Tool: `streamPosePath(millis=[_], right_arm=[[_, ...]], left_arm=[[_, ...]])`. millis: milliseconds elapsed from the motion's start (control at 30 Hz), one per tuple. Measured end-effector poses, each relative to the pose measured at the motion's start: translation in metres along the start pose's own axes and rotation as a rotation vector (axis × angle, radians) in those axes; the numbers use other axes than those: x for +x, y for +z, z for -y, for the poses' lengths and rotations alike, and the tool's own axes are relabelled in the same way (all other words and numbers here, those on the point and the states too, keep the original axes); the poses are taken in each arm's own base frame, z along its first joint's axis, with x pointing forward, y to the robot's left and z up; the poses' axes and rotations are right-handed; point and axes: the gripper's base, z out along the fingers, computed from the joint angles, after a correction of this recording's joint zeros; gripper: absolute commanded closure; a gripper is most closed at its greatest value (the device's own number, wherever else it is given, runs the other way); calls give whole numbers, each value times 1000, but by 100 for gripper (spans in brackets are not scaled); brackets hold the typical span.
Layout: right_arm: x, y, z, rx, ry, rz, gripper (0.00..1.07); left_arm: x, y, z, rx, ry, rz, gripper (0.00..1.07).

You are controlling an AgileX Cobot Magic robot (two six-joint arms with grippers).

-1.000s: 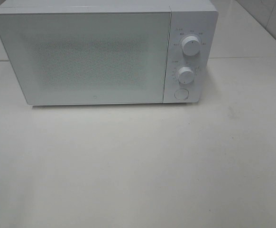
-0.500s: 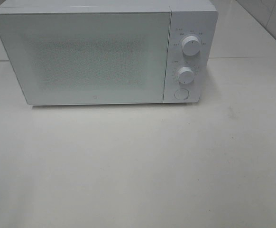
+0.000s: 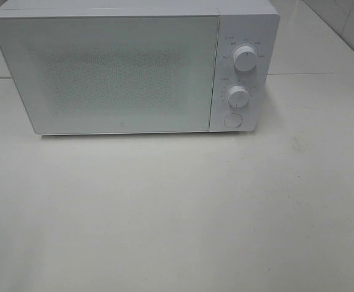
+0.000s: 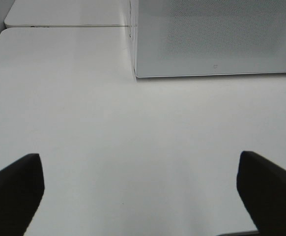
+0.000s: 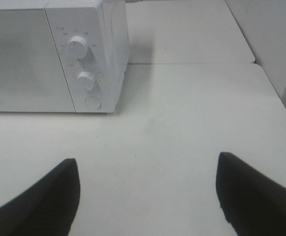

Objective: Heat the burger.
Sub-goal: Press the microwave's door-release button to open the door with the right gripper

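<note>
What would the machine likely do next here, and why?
Probably reach the right tool toward the microwave's control panel: the door is shut, no burger shows anywhere, and that tool, open and empty, faces the knobs.

White microwave [image 3: 134,67], speckled door [image 3: 113,76]

The left gripper [image 4: 140,162] is wide open. The right gripper [image 5: 148,162] is only part open. Both point toward 12 o'clock.

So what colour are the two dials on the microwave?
Both white: upper dial, lower dial, matching the microwave. Clearest in the exterior high view.
</note>
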Motion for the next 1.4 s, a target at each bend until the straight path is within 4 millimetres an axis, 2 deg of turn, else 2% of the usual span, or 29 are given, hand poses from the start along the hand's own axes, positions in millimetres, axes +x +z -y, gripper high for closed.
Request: streamPosePath(millis=[233, 400, 500, 567, 900, 933, 1067, 1233, 1300, 1400], right_arm=[[-8, 7, -1, -2, -2, 12, 32], [-23, 28, -3, -5, -9, -22, 32], [-26, 31, -3, -6, -10, -22, 32], [-35, 43, -4, -9, -13, -20, 32], [-53, 76, -7, -17, -20, -13, 32], [-56, 85, -8, -22, -21, 17, 32], [-54, 98, -9, -28, -24, 41, 32], [-50, 126, -12, -39, -28, 68, 32], [-51, 129, -12, -41, -29, 73, 32], [-48, 149, -14, -51, -30, 99, 32]], left_arm=[[0, 0, 0, 0, 0, 0, 7], [0, 0, 0, 0, 0, 0, 7], [0, 0, 0, 0, 0, 0, 7], [0, 0, 0, 0, 0, 0, 7], [0, 0, 0, 0, 0, 0, 7], [0, 0, 0, 0, 0, 0, 7], [0, 0, 0, 0, 0, 0, 7], [0, 0, 0, 0, 0, 0, 7], [0, 0, 0, 0, 0, 0, 7], [0, 0, 0, 0, 0, 0, 7]])
